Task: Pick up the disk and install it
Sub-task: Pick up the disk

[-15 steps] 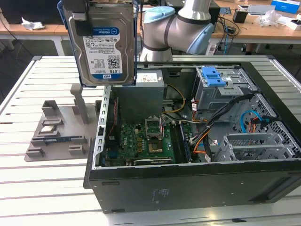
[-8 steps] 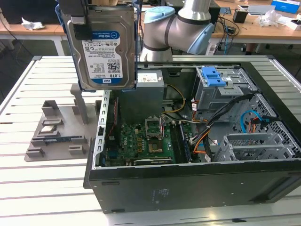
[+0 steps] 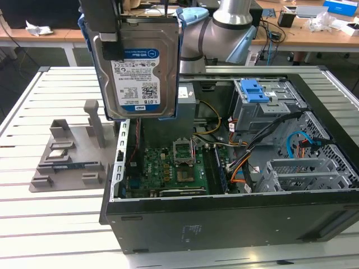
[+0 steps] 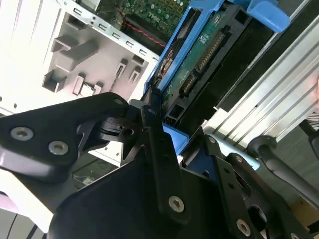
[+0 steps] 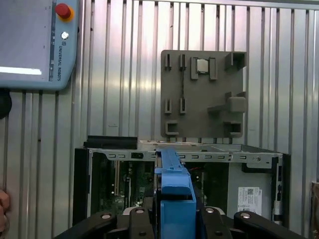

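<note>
Though aloft over the case point(image 3: 224, 224), disk point(image 3: 137, 67) within the gripper point(image 5: 177, 216)

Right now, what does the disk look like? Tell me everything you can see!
The disk is a flat silver metal rectangle with a white-and-blue barcode label, framed by blue plastic side rails. In the second wrist view its other face shows a green circuit board with a connector row. It hangs upright in the air above the open computer case, touching nothing but the end effector, which is clamped across its flat faces.
</note>
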You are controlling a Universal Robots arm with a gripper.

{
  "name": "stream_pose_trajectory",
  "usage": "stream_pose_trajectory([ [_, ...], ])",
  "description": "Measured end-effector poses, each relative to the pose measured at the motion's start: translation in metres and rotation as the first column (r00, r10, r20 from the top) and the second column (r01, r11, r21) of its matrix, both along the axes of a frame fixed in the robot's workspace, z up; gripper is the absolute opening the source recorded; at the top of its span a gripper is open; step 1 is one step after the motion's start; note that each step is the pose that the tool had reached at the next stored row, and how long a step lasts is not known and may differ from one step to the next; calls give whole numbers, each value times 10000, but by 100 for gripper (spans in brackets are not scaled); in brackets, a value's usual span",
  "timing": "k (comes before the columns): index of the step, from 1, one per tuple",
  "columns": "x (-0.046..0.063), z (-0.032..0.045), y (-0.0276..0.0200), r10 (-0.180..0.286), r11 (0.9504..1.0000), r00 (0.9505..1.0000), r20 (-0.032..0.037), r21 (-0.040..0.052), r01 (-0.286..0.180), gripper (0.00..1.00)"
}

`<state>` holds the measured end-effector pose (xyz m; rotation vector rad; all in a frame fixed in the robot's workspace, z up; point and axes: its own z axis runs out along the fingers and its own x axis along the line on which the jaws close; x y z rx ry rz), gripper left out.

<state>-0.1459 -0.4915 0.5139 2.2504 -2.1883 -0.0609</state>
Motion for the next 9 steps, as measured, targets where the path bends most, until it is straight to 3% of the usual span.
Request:
stream_pose_trajectory([
  [9, 359, -8, -11, -2, 10000, 10000, -4, 0, 2, 36],
])
